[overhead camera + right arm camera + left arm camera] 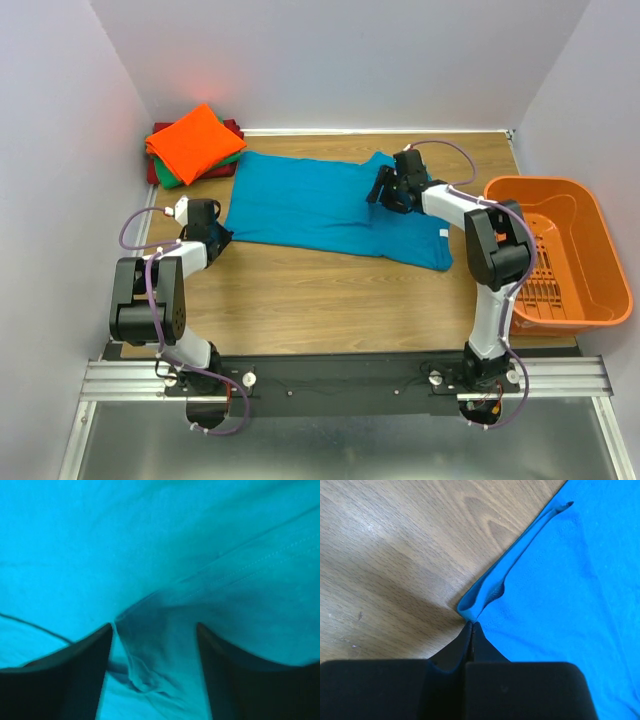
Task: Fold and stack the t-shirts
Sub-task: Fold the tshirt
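Note:
The teal-blue t-shirt (320, 205) lies spread flat on the wooden table (330, 300). My left gripper (220, 238) is shut on its near-left hem corner; in the left wrist view the fingertips (471, 625) pinch the folded hem corner (470, 607). My right gripper (383, 187) is open just above the shirt near its right sleeve; in the right wrist view its fingers (90, 655) straddle a wrinkle of teal cloth (150, 645). Folded orange (195, 142), green (230, 160) and dark red (157, 168) shirts are stacked at the back left.
An orange slotted plastic basket (560, 250) stands at the right edge of the table. White walls close the left, back and right sides. The arm bases sit on a rail at the near edge.

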Action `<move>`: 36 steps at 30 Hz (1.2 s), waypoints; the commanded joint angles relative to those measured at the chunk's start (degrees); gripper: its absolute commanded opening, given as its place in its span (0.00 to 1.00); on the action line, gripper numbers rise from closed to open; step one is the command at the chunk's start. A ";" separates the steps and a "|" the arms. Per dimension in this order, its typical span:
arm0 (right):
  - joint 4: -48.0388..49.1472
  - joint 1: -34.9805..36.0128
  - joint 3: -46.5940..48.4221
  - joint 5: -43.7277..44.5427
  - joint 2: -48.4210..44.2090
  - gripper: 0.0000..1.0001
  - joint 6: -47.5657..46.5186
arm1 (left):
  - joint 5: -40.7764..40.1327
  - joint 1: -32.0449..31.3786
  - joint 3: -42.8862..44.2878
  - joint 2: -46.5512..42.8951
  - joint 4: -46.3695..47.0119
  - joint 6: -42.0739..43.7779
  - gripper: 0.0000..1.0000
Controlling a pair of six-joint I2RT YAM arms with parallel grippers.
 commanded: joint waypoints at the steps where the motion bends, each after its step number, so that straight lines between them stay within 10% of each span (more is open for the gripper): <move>1: -0.60 0.46 1.02 3.06 -2.04 0.79 -2.42 | 0.28 -0.20 -1.06 -0.92 1.10 0.87 0.00; 22: -10.70 0.37 -41.25 8.79 -43.88 0.77 17.96 | -7.71 -0.12 -7.55 -17.60 -5.84 -0.80 0.00; 36: -12.47 -0.33 -41.71 26.08 -36.26 0.75 19.99 | -9.39 0.59 -9.67 -23.07 -8.04 -0.27 0.00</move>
